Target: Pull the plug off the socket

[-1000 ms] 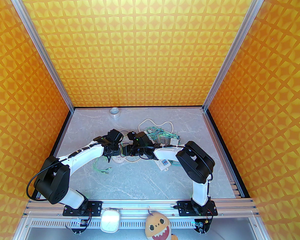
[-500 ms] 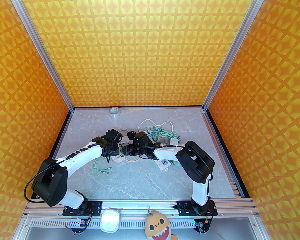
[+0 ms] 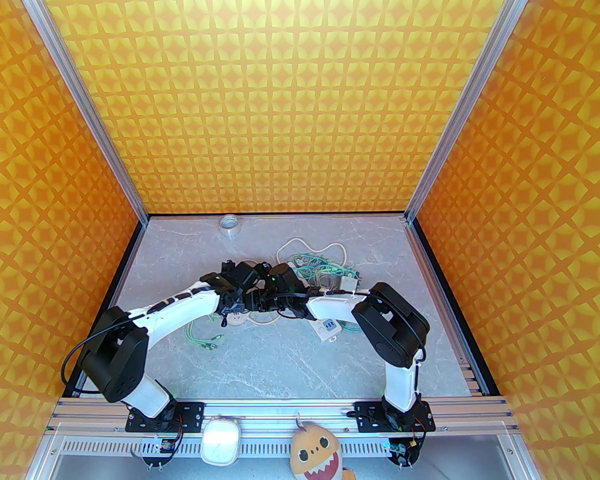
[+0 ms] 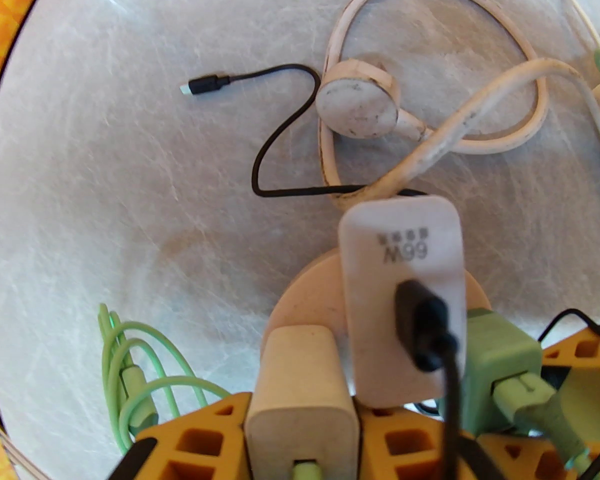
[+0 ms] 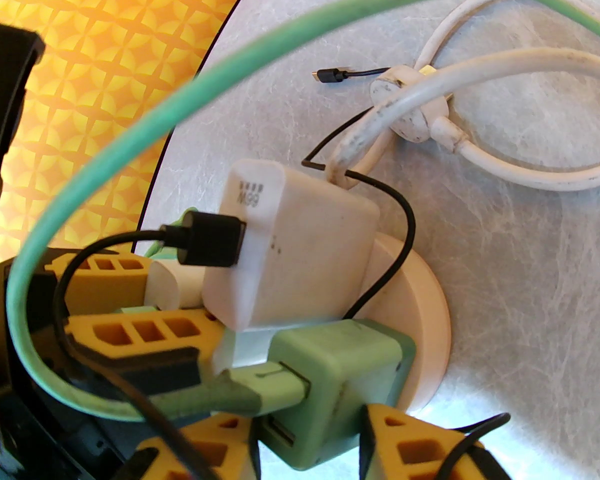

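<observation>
The left arm (image 3: 175,310) comes up from the near edge of the worktop (image 3: 280,363). It bends at its elbow by the left edge and reaches in toward the middle. The left gripper (image 4: 302,413) points down and is closed on a cream plug (image 4: 300,363), with one yellow finger on each side. That plug sits in a round white socket (image 4: 307,288). The socket lies flat near the middle of the worktop, a bit toward the left edge. Next in the same socket stand a big white plug (image 4: 405,268) with a black cable (image 4: 280,133), then a green plug (image 5: 340,363). The right gripper (image 5: 310,418) has a finger on each side of the green plug. I cannot tell if it squeezes. The right arm (image 3: 340,304) bends in from the right edge.
</observation>
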`<state>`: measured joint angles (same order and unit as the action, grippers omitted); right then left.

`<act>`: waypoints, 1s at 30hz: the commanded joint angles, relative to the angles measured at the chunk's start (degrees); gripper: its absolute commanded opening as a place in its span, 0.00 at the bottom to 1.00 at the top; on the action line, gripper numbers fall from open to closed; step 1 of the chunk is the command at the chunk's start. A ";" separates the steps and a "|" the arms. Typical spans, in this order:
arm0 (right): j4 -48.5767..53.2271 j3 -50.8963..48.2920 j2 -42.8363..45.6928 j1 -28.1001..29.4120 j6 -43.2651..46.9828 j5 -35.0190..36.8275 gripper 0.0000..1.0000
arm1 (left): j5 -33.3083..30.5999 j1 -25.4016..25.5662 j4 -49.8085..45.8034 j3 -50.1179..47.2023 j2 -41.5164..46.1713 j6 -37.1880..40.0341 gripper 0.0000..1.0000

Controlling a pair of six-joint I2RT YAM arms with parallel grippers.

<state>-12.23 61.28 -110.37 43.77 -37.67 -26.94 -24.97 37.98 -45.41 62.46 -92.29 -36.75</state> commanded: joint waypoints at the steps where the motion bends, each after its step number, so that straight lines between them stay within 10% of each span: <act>1: 6.23 0.07 -3.71 0.97 1.55 4.59 0.34 | 2.11 2.89 -0.68 1.30 -1.36 0.90 0.30; 15: 7.99 1.19 -5.21 1.22 1.46 5.05 0.33 | 16.01 -7.32 7.40 -7.50 12.83 -2.58 0.29; 30: 8.85 2.04 -5.78 1.76 1.97 5.04 0.33 | 12.12 -3.49 4.31 -4.03 7.04 -0.22 0.28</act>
<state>-11.20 64.14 -111.94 45.04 -37.26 -26.81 -15.62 31.05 -41.60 55.09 -83.22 -38.52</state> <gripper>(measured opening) 0.334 0.281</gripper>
